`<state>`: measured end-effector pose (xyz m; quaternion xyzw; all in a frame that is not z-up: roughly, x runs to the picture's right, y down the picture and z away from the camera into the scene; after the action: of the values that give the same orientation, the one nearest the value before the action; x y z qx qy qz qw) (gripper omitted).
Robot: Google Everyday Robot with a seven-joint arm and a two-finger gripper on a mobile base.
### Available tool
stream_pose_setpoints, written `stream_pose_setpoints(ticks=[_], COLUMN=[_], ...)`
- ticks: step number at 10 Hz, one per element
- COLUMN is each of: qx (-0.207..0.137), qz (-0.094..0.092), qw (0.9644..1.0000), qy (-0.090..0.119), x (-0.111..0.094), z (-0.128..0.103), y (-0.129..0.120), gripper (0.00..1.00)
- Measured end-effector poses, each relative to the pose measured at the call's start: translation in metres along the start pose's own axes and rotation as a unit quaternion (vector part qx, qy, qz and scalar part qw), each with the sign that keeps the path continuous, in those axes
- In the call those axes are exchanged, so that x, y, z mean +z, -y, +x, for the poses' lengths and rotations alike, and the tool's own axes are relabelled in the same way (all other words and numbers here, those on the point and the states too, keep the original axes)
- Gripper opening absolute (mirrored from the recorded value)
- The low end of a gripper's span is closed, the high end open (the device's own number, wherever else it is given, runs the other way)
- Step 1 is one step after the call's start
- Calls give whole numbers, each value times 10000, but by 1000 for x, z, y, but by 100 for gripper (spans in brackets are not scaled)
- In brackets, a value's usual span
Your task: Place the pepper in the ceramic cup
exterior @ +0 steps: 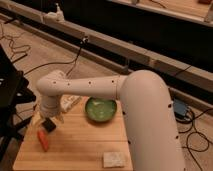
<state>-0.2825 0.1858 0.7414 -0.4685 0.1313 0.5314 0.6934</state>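
The pepper, small, orange-red and tapered, lies on the wooden table near its left front corner. My gripper hangs at the end of the white arm, just above and behind the pepper and apart from it. It is open and holds nothing. A flat black device lies directly under the gripper, between it and the pepper. The ceramic cup is hidden or out of view.
A wide green bowl stands at the middle back of the table. A white tube-like bottle lies left of it, partly behind the arm. A pale flat square item rests near the front edge. Cables run across the floor.
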Motion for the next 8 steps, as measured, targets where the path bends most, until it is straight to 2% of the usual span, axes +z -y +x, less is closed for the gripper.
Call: stream_pose_setpoints(ticks=[2,4,8], qx=[259,230,-46], qz=[-268,-478,-552], qw=[9991,9980,9966], qy=[-207,-355,-614], x=[24,43,66], z=[0,-5,-14], y=[4,-3,-18], gripper=[80,80,80])
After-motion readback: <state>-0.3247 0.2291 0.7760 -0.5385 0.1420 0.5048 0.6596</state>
